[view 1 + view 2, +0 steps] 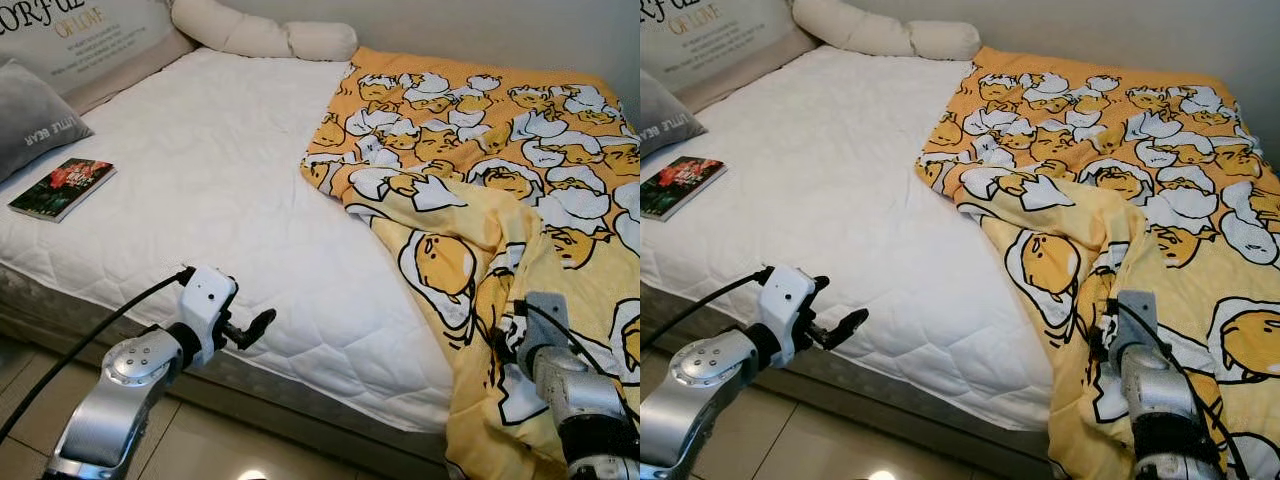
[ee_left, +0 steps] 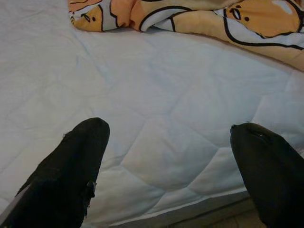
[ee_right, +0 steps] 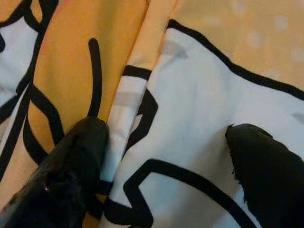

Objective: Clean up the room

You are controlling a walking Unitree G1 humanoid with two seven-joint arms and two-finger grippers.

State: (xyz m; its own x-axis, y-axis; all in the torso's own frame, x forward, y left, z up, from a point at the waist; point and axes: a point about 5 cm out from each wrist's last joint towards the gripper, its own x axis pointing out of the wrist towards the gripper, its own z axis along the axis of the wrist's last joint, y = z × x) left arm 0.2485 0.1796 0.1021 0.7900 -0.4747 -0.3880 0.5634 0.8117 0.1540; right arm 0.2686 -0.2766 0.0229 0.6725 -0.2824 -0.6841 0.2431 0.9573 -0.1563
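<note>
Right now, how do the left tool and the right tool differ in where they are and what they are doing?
The left tool hovers open at the front edge of the bare white mattress, touching nothing; the right tool is pressed into the yellow cartoon blanket at the bed's right side, fingers spread with fabric between them. The left tool faces quilted mattress; the right tool faces blanket folds. Both are open.

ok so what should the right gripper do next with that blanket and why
Probably close the right gripper on the fold: its fingers sit open against the yellow cartoon blanket, which lies bunched over one side of the mattress. The left gripper hovers open over bare mattress.
</note>
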